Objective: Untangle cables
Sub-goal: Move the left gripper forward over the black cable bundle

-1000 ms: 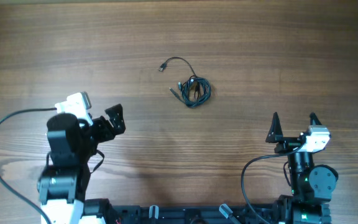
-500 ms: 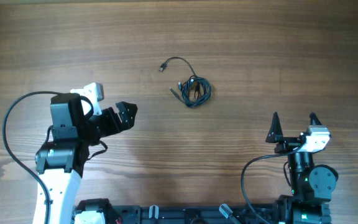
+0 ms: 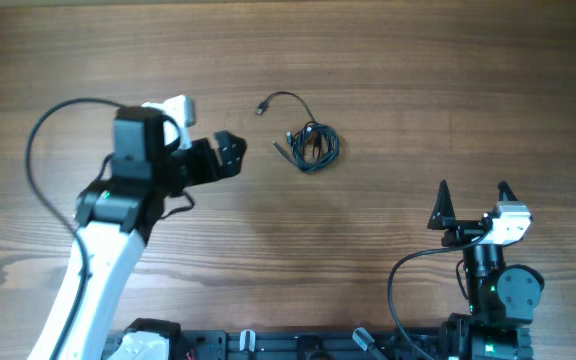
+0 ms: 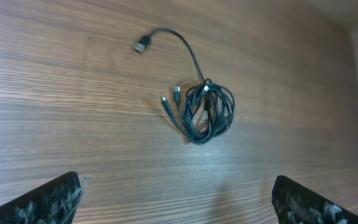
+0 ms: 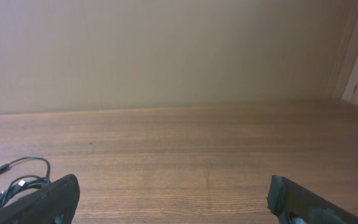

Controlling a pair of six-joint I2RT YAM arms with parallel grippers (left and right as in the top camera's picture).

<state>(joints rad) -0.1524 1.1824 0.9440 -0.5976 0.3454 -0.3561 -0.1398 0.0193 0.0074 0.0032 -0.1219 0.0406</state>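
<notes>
Wood-grain worktop (image 3: 418,60) everywhere, nothing fancy. Left claw (image 3: 236,156) is hovering wide open near the cables (image 3: 313,145), I'm guessing so it's lining up to straddle the knot. They're lying in a tight little coil mid-worktop, with one plug end (image 3: 262,107) trailing loose. Right claw (image 3: 473,192) is sitting wide open too, well apart, probably waiting for a loose end.
</notes>
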